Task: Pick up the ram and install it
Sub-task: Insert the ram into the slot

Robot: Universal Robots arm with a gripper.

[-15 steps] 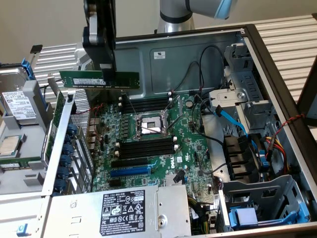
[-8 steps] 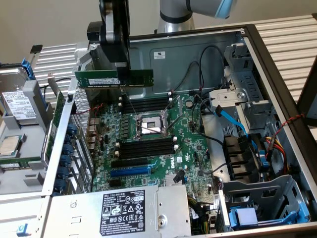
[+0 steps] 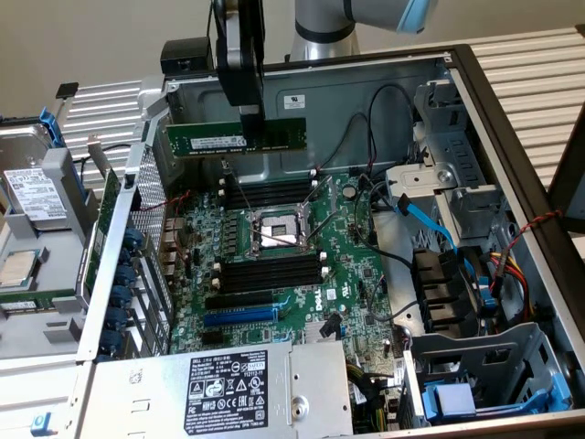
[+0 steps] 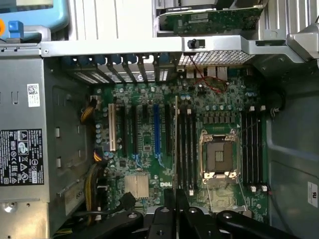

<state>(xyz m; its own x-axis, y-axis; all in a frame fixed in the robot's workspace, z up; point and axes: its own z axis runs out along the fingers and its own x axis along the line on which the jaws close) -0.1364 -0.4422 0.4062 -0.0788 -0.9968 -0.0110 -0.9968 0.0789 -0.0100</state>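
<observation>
Exterior view: set outside and above the open computer case (image 3: pixel 475 101), facing down at a slant into it, at middle distance, most of the case in frame. Wrist view: mounted on the arm's wrist, facing straight down along the gripper (image 4: pixel 175 199) and the gripped ram (image 4: pixel 176 144), seen edge-on, high over the motherboard (image 4: pixel 149 164). Shared between both: motherboard, CPU socket (image 4: pixel 218 155), blue expansion slot (image 4: pixel 157 129), labelled power supply (image 4: pixel 22 154).

Silver arm (image 3: pixel 322 32), blue cap (image 3: pixel 416 13), black pincer (image 3: pixel 252 117)
</observation>
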